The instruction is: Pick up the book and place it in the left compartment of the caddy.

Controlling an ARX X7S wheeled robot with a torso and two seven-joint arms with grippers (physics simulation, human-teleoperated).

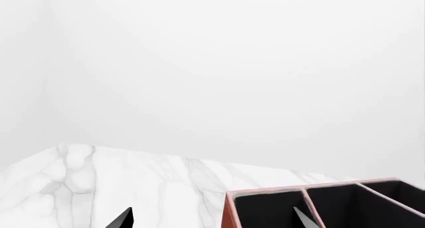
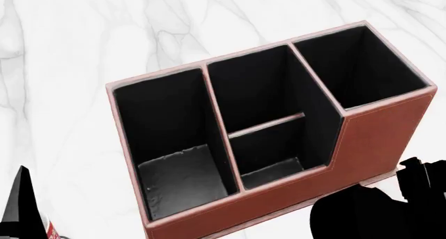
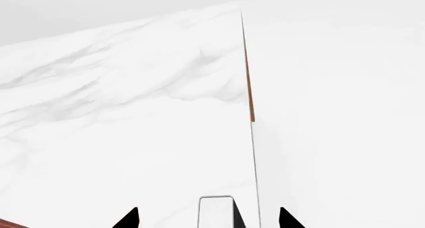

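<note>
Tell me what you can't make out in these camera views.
- Book: right wrist view, only a sliver, cut off by the bottom edge; grasp by right gripper unclear.
- Red-and-white object: head view, cut off at the corner.
- Caddy: near corner, head view, hidden by right arm.

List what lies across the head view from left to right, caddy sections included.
Left claw → caddy's left compartment → middle section split by a low divider → tall end section → right arm. The caddy sits on the marble table; no book shows in this view.
</note>
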